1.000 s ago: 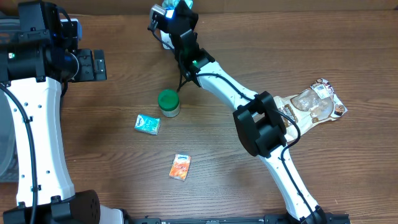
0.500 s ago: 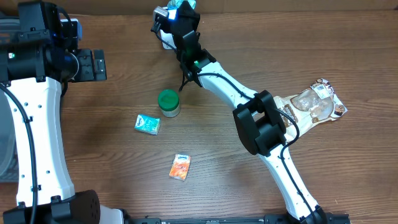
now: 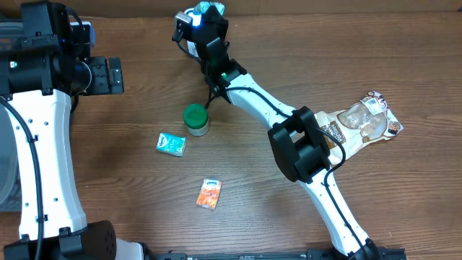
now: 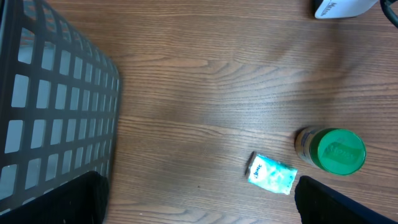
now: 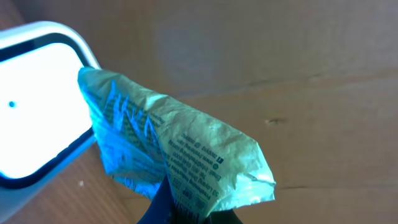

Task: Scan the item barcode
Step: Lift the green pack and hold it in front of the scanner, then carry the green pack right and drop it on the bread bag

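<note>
Two small sachets lie nearest the robot on the table (image 3: 130,217): an orange sachet (image 3: 209,193) well in front of the jar (image 3: 195,119), and a teal sachet (image 3: 171,144) just front-left of the jar. A snack bag (image 3: 363,121) lies well to the jar's right. Well left of the jar, the left tool (image 3: 108,76) hangs with its jaws spread wide and empty, beside a basket (image 4: 56,118).

Beyond the jar, at the far edge, the right tool (image 5: 183,208) is clamped tight on a pale green packet (image 5: 180,149), pinching its lower fold. The packet hangs just beside the lit window of the white scanner (image 5: 37,106); whether they touch I cannot tell. Only fine print shows on the crumpled face in view, no clear barcode.

The step in hand looks like presenting the packet to the scanner. The next move likely calls for the right tool to open and let go of the packet.
</note>
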`<move>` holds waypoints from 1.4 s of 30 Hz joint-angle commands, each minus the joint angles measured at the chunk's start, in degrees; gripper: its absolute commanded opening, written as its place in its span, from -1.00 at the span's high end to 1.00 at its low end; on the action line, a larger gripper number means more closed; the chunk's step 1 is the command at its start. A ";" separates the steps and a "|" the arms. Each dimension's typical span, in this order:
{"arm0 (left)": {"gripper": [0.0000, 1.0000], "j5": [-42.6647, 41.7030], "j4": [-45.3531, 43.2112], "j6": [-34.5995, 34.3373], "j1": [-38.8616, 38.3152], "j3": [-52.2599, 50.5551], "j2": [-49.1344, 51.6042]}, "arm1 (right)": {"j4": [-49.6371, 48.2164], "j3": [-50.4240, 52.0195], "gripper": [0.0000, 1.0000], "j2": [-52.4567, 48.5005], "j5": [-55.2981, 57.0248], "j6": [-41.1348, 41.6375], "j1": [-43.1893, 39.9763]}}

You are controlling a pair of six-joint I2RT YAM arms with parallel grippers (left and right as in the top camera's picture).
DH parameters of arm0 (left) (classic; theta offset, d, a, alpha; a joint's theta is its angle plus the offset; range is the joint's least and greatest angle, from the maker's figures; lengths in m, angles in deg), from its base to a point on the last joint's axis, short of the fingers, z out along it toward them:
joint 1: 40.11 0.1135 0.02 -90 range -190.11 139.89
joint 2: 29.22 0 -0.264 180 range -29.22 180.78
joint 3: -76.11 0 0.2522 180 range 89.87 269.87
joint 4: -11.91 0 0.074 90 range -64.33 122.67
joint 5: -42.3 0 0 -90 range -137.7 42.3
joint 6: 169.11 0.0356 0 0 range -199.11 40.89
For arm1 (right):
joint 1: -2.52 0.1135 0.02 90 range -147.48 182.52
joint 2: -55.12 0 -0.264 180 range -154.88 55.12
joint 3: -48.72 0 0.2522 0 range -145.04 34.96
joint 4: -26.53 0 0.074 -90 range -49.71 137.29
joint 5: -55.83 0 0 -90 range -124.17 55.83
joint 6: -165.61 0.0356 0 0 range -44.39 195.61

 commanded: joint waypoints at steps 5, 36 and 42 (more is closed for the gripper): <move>-0.99 0.48 0.11 0.90 0.24 0.07 0.28 | 14.19 -0.57 0.92 17.18 1.33 21.55 0.39; -0.99 0.48 0.11 0.90 0.24 0.07 0.28 | 83.93 28.50 0.92 46.88 -40.61 76.59 -43.95; -0.99 0.48 0.11 0.90 0.24 0.07 0.28 | 73.85 41.33 0.92 46.88 -45.72 76.63 -50.84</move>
